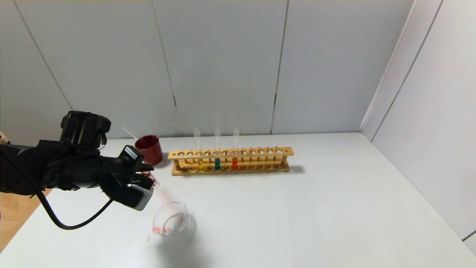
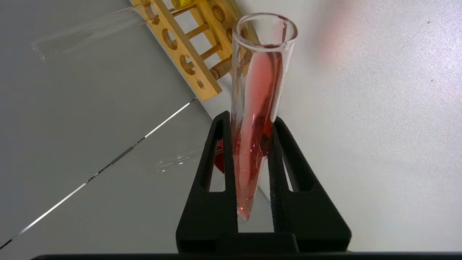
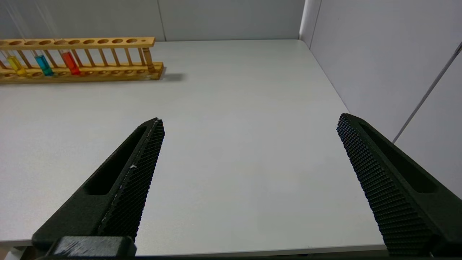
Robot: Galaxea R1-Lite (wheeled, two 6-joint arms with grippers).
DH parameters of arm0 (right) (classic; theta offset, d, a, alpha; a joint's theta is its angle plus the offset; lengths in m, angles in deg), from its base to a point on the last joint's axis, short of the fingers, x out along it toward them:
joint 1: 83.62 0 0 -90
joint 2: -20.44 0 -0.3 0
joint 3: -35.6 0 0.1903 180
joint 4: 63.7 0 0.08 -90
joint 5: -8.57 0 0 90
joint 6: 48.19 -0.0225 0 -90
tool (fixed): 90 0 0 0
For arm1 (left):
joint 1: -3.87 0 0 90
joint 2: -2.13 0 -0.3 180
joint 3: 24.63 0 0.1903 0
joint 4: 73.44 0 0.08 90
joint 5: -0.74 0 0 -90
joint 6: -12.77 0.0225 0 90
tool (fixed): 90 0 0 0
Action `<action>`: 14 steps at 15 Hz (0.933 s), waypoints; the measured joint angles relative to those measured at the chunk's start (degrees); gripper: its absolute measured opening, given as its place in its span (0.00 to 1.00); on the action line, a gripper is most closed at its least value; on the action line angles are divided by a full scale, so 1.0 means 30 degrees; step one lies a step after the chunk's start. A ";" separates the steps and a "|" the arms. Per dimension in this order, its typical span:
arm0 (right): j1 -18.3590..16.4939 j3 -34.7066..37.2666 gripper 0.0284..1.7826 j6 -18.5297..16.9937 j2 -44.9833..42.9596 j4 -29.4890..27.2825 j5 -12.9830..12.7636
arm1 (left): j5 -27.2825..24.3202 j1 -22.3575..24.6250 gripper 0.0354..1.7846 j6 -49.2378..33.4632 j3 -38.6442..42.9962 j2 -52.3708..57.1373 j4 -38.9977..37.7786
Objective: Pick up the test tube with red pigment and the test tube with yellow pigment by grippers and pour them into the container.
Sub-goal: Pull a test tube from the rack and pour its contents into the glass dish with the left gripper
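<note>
My left gripper is shut on a test tube with red pigment, held tilted with its mouth just above and behind the clear glass beaker. Red liquid is spread along the tube's inside. The left wrist view shows both jaws of the gripper pressed on the tube's lower part. The beaker holds a little red liquid. The yellow tube stands in the wooden rack, also seen in the right wrist view. My right gripper is open and empty over the table's right side.
The rack also holds a teal tube and another orange-red tube. A dark red cup with glass tubes in it stands left of the rack. Red drops lie on the table by the beaker. Walls close the back and right.
</note>
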 joint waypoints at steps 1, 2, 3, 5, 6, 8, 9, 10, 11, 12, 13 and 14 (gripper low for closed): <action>0.0000 0.0000 0.98 0.0000 0.0000 0.0000 0.0000 | 0.0085 -0.0057 0.15 0.0053 0.0004 -0.0037 0.0000; 0.0000 0.0000 0.98 0.0000 0.0000 0.0000 0.0008 | 0.0167 -0.0093 0.15 0.0219 0.0004 -0.0057 -0.0008; 0.0000 0.0000 0.98 0.0000 0.0000 0.0000 0.0000 | 0.0211 -0.0122 0.15 0.0309 0.0004 -0.0081 -0.0008; 0.0000 0.0000 0.98 0.0000 0.0000 0.0000 0.0008 | 0.0252 -0.0146 0.15 0.0321 0.0028 -0.0175 -0.0008; 0.0000 0.0000 0.98 0.0000 0.0000 0.0000 0.0000 | 0.0252 -0.0150 0.15 0.0321 0.0020 -0.0211 -0.0008; 0.0000 0.0000 0.98 -0.0004 0.0000 0.0000 0.0008 | 0.0252 -0.0150 0.15 0.0313 -0.0033 -0.0232 -0.0008; 0.0000 0.0000 0.98 -0.0004 0.0000 0.0000 0.0008 | 0.0252 -0.0150 0.15 0.0309 -0.0045 -0.0240 -0.0008; 0.0000 0.0000 0.98 -0.0004 0.0000 0.0000 0.0008 | 0.0268 -0.0158 0.15 0.0313 -0.0045 -0.0248 -0.0008; 0.0000 0.0000 0.98 -0.0004 0.0000 0.0000 0.0000 | 0.0289 -0.0175 0.15 0.0309 -0.0045 -0.0248 -0.0008; 0.0000 0.0000 0.98 0.0000 0.0000 0.0000 0.0008 | 0.0398 -0.0175 0.15 0.0309 -0.0053 -0.0248 -0.0008; 0.0000 0.0000 0.98 0.0000 0.0000 0.0000 0.0008 | 0.0435 -0.0175 0.15 0.0329 -0.0061 -0.0256 -0.0008; 0.0000 0.0000 0.98 0.0000 0.0000 0.0000 0.0008 | 0.0451 -0.0175 0.15 0.0349 -0.0069 -0.0256 -0.0008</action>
